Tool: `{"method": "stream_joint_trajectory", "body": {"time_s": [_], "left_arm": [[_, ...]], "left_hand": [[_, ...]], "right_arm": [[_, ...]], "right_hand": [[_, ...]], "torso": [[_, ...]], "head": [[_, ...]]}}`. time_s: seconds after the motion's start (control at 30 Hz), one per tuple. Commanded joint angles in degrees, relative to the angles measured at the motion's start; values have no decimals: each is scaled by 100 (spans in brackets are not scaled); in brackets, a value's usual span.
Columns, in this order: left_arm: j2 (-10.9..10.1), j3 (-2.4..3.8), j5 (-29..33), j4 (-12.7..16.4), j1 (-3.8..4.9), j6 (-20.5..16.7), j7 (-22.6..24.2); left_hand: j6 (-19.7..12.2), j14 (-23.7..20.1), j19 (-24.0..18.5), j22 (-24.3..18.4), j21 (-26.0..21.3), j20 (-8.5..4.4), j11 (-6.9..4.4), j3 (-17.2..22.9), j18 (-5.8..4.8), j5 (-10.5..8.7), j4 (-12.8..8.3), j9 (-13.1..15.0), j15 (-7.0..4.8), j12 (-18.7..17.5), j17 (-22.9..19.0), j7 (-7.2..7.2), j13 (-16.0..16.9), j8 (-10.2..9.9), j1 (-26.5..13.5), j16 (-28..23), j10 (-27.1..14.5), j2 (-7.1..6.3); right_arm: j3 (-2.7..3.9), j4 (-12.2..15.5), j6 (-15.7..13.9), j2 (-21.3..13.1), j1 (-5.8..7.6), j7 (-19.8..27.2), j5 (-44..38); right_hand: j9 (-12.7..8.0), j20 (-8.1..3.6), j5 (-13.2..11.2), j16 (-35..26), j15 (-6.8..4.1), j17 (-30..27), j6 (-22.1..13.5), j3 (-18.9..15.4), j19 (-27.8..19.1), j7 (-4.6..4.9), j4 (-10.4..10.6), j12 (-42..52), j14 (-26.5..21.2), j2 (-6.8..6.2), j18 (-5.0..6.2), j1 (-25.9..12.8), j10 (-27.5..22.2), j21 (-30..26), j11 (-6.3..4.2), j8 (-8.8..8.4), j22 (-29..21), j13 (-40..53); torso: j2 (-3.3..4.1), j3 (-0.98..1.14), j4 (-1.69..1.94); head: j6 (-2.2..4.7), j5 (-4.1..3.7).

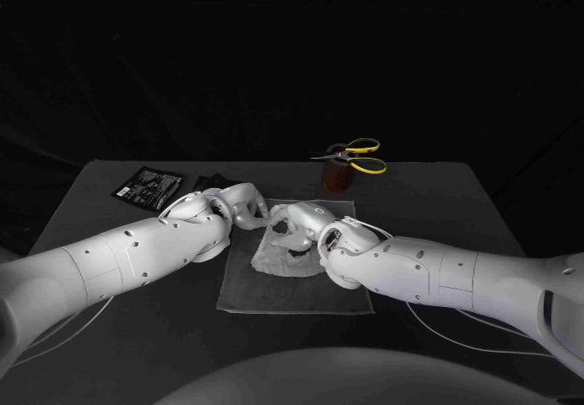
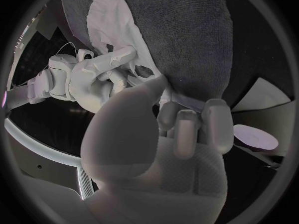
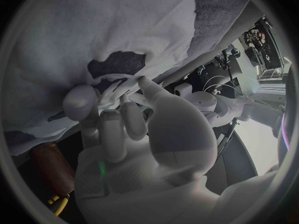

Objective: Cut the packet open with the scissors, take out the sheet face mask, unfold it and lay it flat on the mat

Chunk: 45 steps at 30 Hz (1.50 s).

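Note:
The white sheet mask lies partly spread on the grey mat, still creased, with its far edge lifted. My right hand pinches that far edge between thumb and fingers, and the mask hangs spread beyond them. My left hand is close beside it on the left. Its fingers close on a strip of the mask's edge above the mat. The black packet lies at the table's far left. The yellow-handled scissors stand in a brown holder.
A small dark scrap lies between the packet and the mat. The scissors holder stands just beyond the mat's far right corner. Both forearms reach in from the left and right sides.

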Motion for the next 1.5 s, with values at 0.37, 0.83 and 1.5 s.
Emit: {"method": "stream_joint_trajectory", "body": {"time_s": [0.37,0.83,1.5], "left_arm": [[15,-8,-195,-20,-7,-261,319],[-196,42,-110,169,8,-543,465],[-269,57,359,179,35,21,130]], "left_hand": [[201,593,140,533,121,-47,-92,842,-150,37,-237,80,-107,166,1503,-43,585,116,-112,64,432,-87],[222,594,192,606,183,-63,-98,1159,-170,43,-330,188,-115,192,1506,-62,726,183,-302,65,529,-170],[-734,390,-303,-24,-370,109,191,555,1,29,-145,190,133,-1188,912,234,-1621,-234,-851,-160,-1168,-493]], "right_arm": [[-55,-70,408,-25,-68,-293,-39],[-55,-76,416,-31,-68,-317,-50],[-56,-66,423,-54,-65,-330,-52]], "right_hand": [[5,-18,30,34,-31,646,1,-38,-22,32,7,9,387,-8,57,35,-23,6,0,-19,587,109],[4,-20,30,29,-30,637,7,-48,-22,34,6,7,385,-2,56,38,-24,3,2,-21,586,106],[4,-20,30,29,-30,637,7,-48,-22,34,6,7,385,-2,56,38,-24,3,2,-21,586,106]], "torso": [[1,-9,2],[-1,-2,2],[4,-7,9]], "head": [[0,37],[0,46],[0,57]]}}
